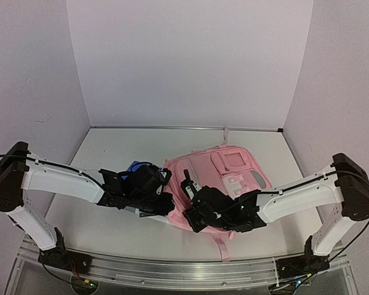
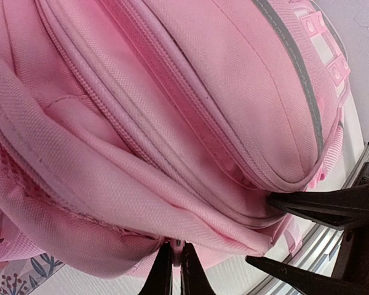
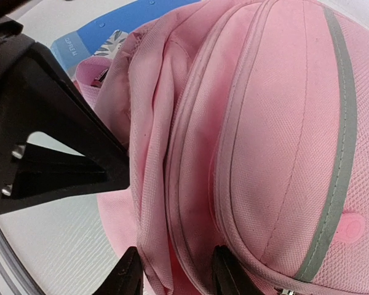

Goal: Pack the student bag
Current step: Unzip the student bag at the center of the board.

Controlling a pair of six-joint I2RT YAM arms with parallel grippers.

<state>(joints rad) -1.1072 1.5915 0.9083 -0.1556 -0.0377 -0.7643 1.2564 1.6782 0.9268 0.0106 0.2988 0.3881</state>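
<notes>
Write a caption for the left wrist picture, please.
Left fingers shut at the pink bag's lower edge, right fingers alongside.

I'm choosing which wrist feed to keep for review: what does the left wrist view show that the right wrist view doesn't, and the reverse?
Left wrist only: the left gripper pinched shut on the student bag at its lower edge, plus a white-squared patch. Right wrist only: the right gripper with its jaws apart around a fold, plus a blue item beyond the bag. Both: pink fabric, zip seams, a grey strip, and the opposite arm's gripper.
</notes>
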